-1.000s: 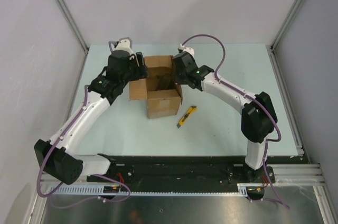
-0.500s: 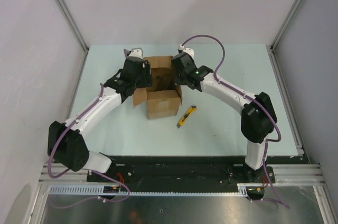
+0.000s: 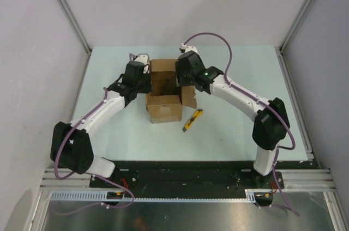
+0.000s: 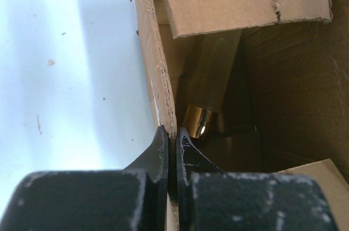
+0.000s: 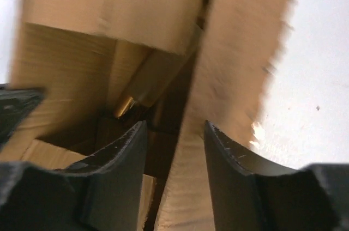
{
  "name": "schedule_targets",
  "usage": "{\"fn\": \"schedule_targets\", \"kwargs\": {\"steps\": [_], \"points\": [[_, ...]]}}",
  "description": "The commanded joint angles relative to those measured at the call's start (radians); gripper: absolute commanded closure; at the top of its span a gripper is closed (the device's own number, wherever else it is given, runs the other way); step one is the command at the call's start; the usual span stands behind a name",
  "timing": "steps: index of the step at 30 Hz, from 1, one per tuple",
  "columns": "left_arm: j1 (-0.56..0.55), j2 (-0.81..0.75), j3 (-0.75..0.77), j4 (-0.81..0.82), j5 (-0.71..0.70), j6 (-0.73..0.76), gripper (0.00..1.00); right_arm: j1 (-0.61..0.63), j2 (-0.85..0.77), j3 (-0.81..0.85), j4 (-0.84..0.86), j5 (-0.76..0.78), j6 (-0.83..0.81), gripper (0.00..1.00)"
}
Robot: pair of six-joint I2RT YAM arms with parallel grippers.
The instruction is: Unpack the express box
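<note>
The express box stands open at mid-table, a brown cardboard carton with its flaps spread. My left gripper is at its left side; the left wrist view shows that gripper shut on the top edge of the box's left wall. My right gripper hangs over the right side, open, and in the right wrist view it straddles the right flap without pinching it. A tan cylinder with a shiny gold end lies inside the box, also seen as the cylinder from the right.
A yellow utility knife lies on the pale green table just right of the box's front corner. Grey walls and aluminium frame posts close in the table on three sides.
My left gripper moved in to the box's left wall and shut on it. My right gripper opened, letting go of the right flap, which now sticks outward. The box shifted slightly left.
</note>
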Motion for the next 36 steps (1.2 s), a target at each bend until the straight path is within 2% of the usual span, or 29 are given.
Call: {"fn": "schedule_targets", "kwargs": {"steps": [1, 4, 6, 8, 9, 12, 17, 26, 30, 36], "points": [[-0.007, -0.083, -0.018, 0.089, 0.269, 0.181, 1.00, 0.006, -0.168, 0.049, 0.112, -0.090, -0.187, 0.43], [0.001, -0.101, -0.011, 0.092, 0.300, 0.230, 1.00, 0.000, -0.258, 0.015, 0.196, -0.187, -0.295, 0.39], [0.010, -0.101, -0.006, 0.090, 0.320, 0.233, 1.00, -0.004, -0.288, 0.005, 0.241, -0.319, -0.347, 0.43], [0.018, -0.096, -0.001, 0.090, 0.347, 0.239, 1.00, -0.004, -0.278, 0.009, 0.226, -0.464, -0.433, 0.51], [0.018, -0.098, -0.003, 0.090, 0.360, 0.241, 1.00, 0.002, -0.252, 0.023, 0.203, -0.497, -0.459, 0.57], [0.022, -0.093, -0.004, 0.092, 0.381, 0.255, 1.00, 0.013, -0.201, 0.045, 0.117, -0.534, -0.514, 0.66], [0.034, -0.089, -0.012, 0.090, 0.383, 0.249, 1.00, 0.016, -0.206, -0.112, 0.196, -0.534, -0.514, 0.69], [0.044, -0.072, -0.014, 0.093, 0.383, 0.242, 1.00, 0.022, -0.107, -0.136, 0.254, -0.468, -0.499, 0.72], [0.050, -0.066, -0.012, 0.093, 0.397, 0.246, 1.00, 0.025, -0.078, -0.135, 0.284, -0.373, -0.487, 0.71], [0.056, -0.055, -0.009, 0.093, 0.420, 0.250, 0.98, 0.025, -0.041, -0.126, 0.333, -0.146, -0.502, 0.67]]}}
